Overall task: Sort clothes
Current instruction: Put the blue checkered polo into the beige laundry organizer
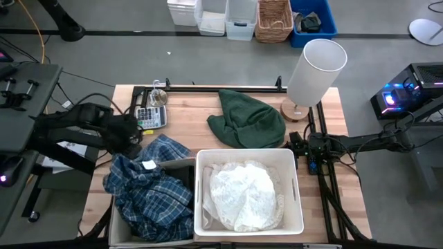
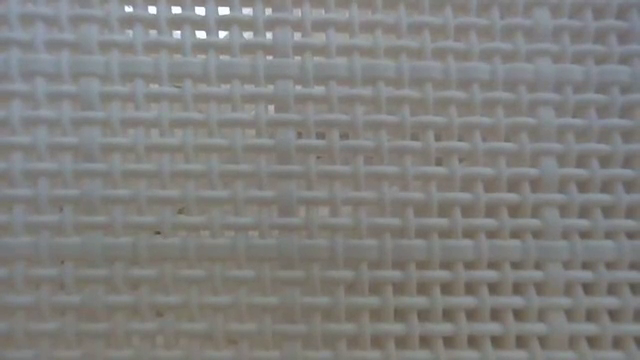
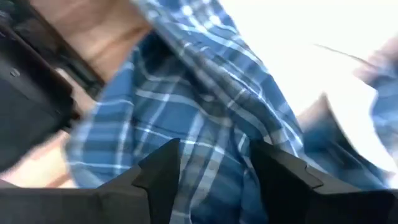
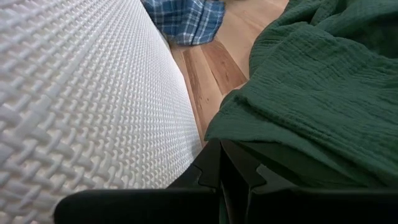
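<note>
Right now the blue-and-white plaid fabric shirt lies crumpled at the front left of the wooden table, draped over the rim of a beige bin there and spilling back onto the tabletop. The left gripper sits over the shirt's rear edge with its two dark fingers apart and plaid cloth lying between them; whether they press the cloth cannot be told. Just beside the shirt, white soft garments are heaped inside the rigid white plastic bin with its woven-texture wall. Behind that bin a dark green crinkled fabric garment lies spread on the wood. The right gripper rests low at the table's right side, between the white bin's wall and the green garment, its fingers brought together on nothing. Further back stand a calculator and a white cylindrical lamp
</note>
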